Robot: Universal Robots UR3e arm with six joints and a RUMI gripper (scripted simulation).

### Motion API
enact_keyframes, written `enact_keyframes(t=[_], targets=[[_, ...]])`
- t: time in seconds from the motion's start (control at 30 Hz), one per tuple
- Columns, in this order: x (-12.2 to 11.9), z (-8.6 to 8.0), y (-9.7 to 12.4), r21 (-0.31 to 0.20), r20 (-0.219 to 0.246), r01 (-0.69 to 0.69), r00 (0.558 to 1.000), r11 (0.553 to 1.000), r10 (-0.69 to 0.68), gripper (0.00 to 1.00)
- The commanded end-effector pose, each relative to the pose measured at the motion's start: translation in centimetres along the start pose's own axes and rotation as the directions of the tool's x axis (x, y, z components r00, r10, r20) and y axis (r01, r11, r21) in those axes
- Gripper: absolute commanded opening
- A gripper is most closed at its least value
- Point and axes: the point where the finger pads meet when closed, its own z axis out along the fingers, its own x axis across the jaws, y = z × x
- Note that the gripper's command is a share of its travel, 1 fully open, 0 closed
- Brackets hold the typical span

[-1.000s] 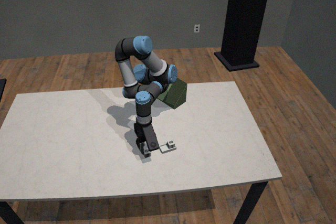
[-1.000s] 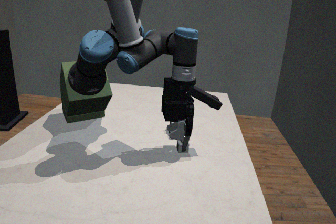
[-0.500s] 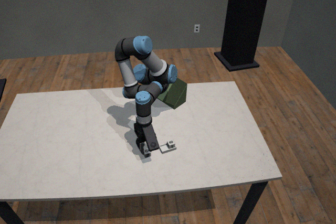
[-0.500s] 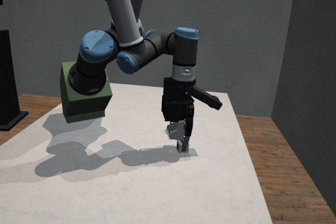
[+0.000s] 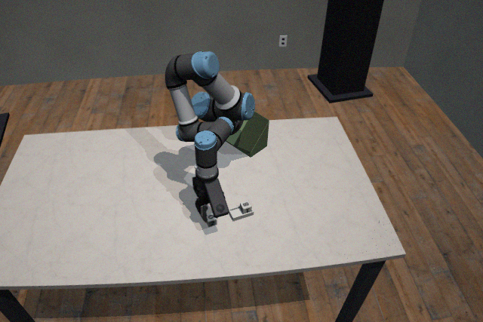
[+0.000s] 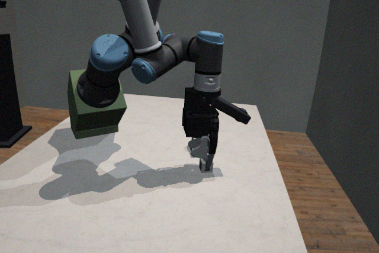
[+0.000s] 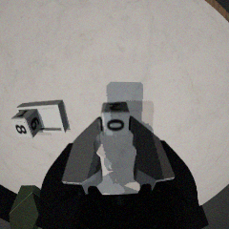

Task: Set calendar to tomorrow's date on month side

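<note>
Tray: one, small, pale, with low raised walls, set on the pale table. One cube is contained; the other part of the tray is unfilled, its bare floor being exposed in the wrist view.

Tray cube: one, white, dark numerals. It is seated at the right-hand end of the tray as seen from the top. An 8 is carried on the upper face; on a side face turned toward the rest of the tray, a numeral is shown that may be read as 6 or 9. Whether the base is fully flat cannot be told.

Held cube: one, of like make, located outside the tray, near its unfilled end. A 0 is displayed on the upper face; a second character, on the adjoining side, is too dark and foreshortened to be read. It is pinched from two opposite sides by the fingers of the gripper, which is pointed downward. Whether the table is touched by this cube cannot be told.

Green block: one, angular, by which the arm's base is borne, well apart from the tray.
</note>
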Motion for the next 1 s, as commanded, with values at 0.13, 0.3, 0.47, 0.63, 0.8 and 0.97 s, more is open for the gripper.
enact_keyframes(t=[0.13, 0.3, 0.47, 0.63, 0.8, 0.97], targets=[[0.03, -0.03, -0.04, 0.001, -0.001, 0.0, 1.0, 1.0, 0.0, 0.11], [0.03, -0.03, -0.04, 0.001, -0.001, 0.0, 1.0, 1.0, 0.0, 0.15], [0.03, -0.03, -0.04, 0.001, -0.001, 0.0, 1.0, 1.0, 0.0, 0.18], [0.03, -0.03, -0.04, 0.001, -0.001, 0.0, 1.0, 1.0, 0.0, 0.26], [0.03, -0.03, -0.04, 0.001, -0.001, 0.0, 1.0, 1.0, 0.0, 0.29], [0.03, -0.03, -0.04, 0.001, -0.001, 0.0, 1.0, 1.0, 0.0, 0.29]])
